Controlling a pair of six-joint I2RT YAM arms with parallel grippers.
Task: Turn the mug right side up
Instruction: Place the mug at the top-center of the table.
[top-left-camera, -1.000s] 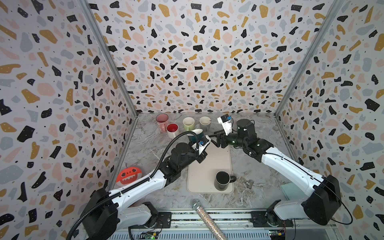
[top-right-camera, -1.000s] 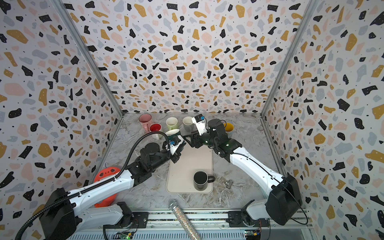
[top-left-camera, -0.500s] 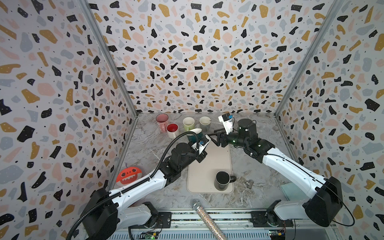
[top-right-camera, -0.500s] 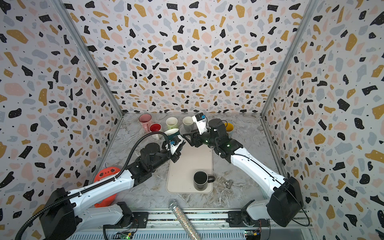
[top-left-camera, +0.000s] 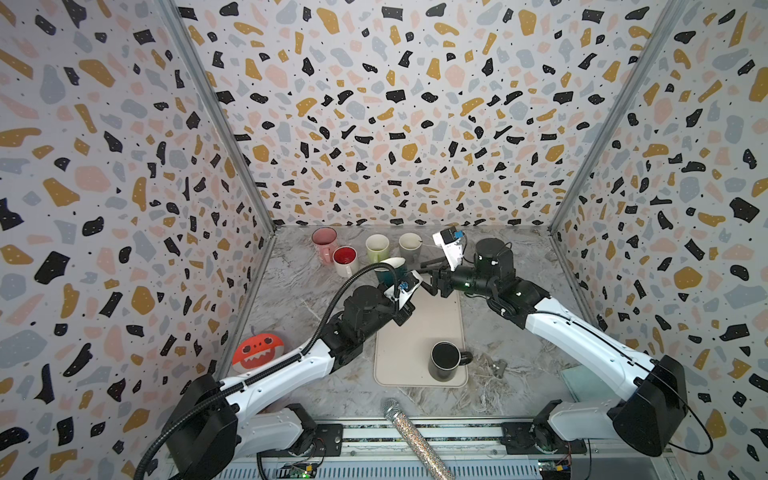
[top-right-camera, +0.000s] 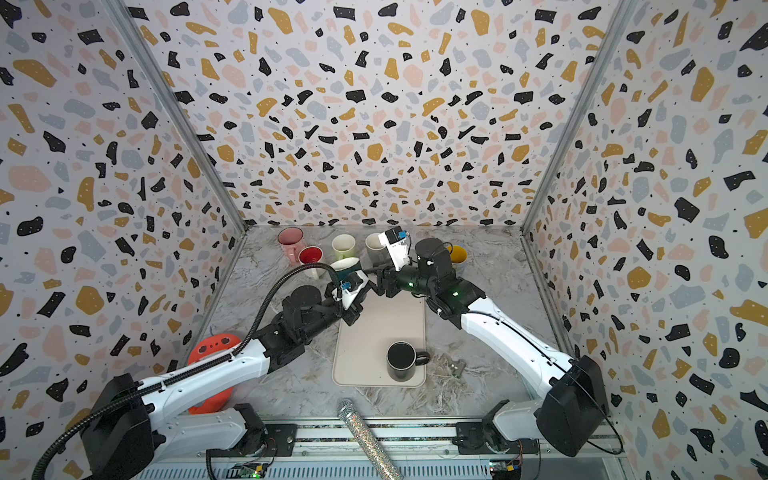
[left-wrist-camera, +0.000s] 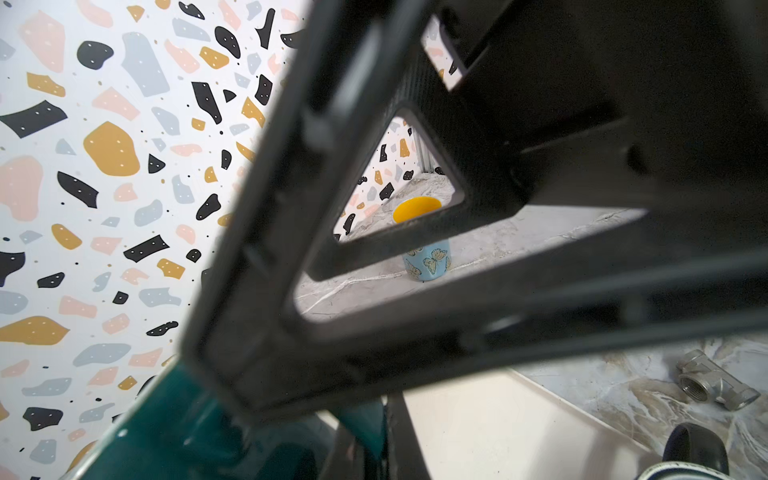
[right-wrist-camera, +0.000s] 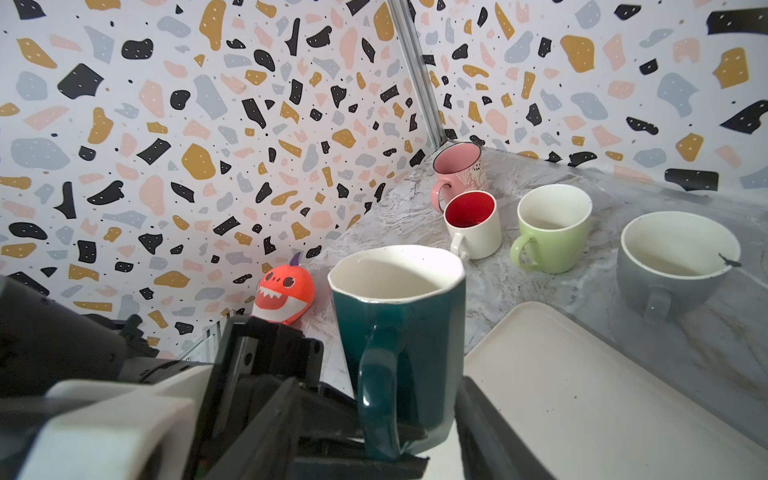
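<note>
The teal mug (top-left-camera: 390, 270) (top-right-camera: 347, 268) (right-wrist-camera: 399, 324) hangs upright, mouth up, over the far left corner of the beige mat (top-left-camera: 432, 328). My left gripper (top-left-camera: 402, 296) (left-wrist-camera: 368, 432) is shut on the mug's handle low down. The right gripper (top-left-camera: 419, 276) (right-wrist-camera: 382, 424) reaches in from the right, open. Its fingers stand either side of the mug's lower body. One finger (right-wrist-camera: 478, 411) is close against the mug's side. The other is apart from the mug, with the left gripper in between. In the left wrist view a right finger (left-wrist-camera: 374, 291) blocks most of the scene.
A black mug (top-left-camera: 444, 361) stands upright on the mat's near right. Pink (top-left-camera: 324, 243), red-lined (top-left-camera: 345, 259), green (top-left-camera: 376, 247) and grey (top-left-camera: 409, 245) mugs line the back. A yellow-lined mug (top-right-camera: 457, 253) stands behind the right arm. A shark toy (top-left-camera: 257, 353), a pipe fitting (top-left-camera: 500, 368) and a glitter microphone (top-left-camera: 411, 436) lie nearer.
The right gripper's jaws have narrowed slightly around the mug and its wrist has shifted a little. The mug and the left arm are almost where they were.
</note>
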